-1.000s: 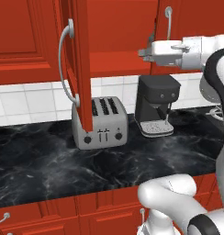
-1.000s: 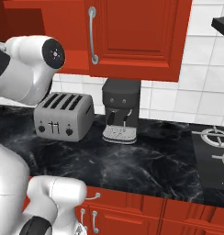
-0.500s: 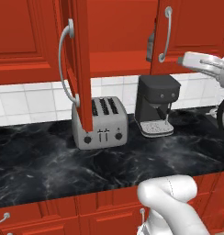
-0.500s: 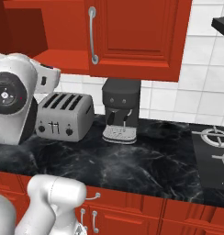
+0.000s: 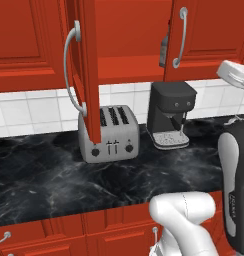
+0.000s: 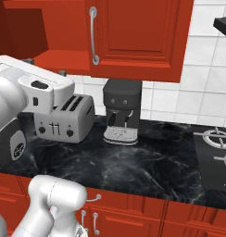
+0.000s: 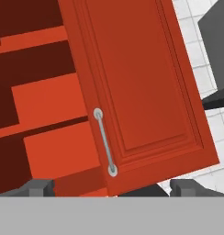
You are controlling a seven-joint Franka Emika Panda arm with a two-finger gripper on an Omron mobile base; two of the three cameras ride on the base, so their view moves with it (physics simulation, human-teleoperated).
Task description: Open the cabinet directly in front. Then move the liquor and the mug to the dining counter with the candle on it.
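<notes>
— Jaws [image 7: 111,187], how did we have them?
— We had them spread wide and gripping nothing, with the two tips well apart below the closed right door of the cabinet [image 7: 146,87] and its silver handle [image 7: 105,142] between them in the hand view.
— And the other door?
— We saw the left door [image 5: 86,70] swung out toward us over the toaster [image 5: 110,132]. The liquor [image 5: 164,50] stood on the red shelf just behind the right door's edge, half hidden. A coffee machine [image 6: 122,111] sat on the counter [image 6: 147,162] right of the toaster.
</notes>
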